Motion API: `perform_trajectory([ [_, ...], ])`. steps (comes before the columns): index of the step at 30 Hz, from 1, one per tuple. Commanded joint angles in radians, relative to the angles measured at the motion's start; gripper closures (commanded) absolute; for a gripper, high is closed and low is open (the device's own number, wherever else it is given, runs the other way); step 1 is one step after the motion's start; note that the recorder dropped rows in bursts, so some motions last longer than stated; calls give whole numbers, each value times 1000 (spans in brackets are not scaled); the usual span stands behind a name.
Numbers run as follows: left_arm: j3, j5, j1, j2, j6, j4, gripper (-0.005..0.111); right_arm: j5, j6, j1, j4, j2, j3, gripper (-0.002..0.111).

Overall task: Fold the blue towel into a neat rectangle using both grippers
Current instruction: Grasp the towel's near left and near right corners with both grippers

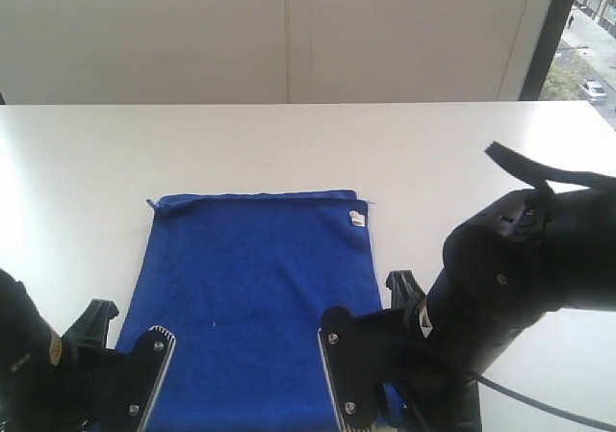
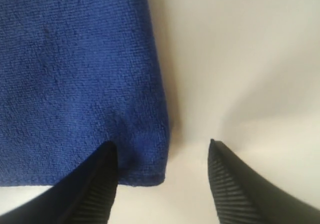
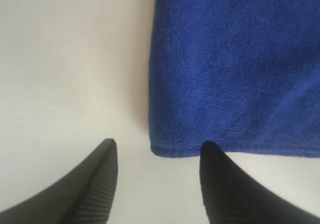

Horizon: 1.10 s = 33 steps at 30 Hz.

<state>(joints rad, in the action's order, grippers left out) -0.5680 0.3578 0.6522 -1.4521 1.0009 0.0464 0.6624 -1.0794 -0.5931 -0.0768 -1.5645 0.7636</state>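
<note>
The blue towel (image 1: pixel 255 288) lies flat on the white table (image 1: pixel 462 153), its white tag (image 1: pixel 357 217) at the far right corner. My left gripper (image 1: pixel 130 321) stands open at the towel's near left corner. In the left wrist view the towel (image 2: pixel 75 74) has that corner between the spread fingers of the left gripper (image 2: pixel 161 143), one fingertip (image 2: pixel 107 156) over the cloth. My right gripper (image 1: pixel 367 295) is open at the near right corner. In the right wrist view the towel (image 3: pixel 235 69) ends just ahead of the right gripper (image 3: pixel 159 143), and nothing is gripped.
A pale wall (image 1: pixel 289 28) runs behind the table's far edge. A window strip (image 1: pixel 587 47) shows at the upper right. Bare white tabletop surrounds the towel on the left, right and far sides. The bulky black right arm (image 1: pixel 539 259) hangs over the table's right part.
</note>
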Motion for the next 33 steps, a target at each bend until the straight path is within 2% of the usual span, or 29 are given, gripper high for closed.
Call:
perform_trajectory([
  [1,19,-38,0,7,-6,0,48,-52,-22,-3,-39,1,-19,59],
  [8,19,-50,-5,7,-10,4,48,-63,-22,-3,-50,1,-20,59],
  [15,19,-50,-48,7,-43,4,48,-65,-22,-3,-62,-45,-20,59],
  [25,29,-43,-48,7,-43,-12,48,-76,-22,-3,-62,-100,-20,60],
  [28,40,-43,-48,7,-39,-12,54,-74,-22,-3,-62,-102,-20,64],
  [29,44,-43,-48,7,-37,-12,61,-69,-20,-3,-62,-102,-20,71],
  [33,45,-51,-48,7,-37,-15,81,-59,-20,-3,-62,-102,-20,88],
])
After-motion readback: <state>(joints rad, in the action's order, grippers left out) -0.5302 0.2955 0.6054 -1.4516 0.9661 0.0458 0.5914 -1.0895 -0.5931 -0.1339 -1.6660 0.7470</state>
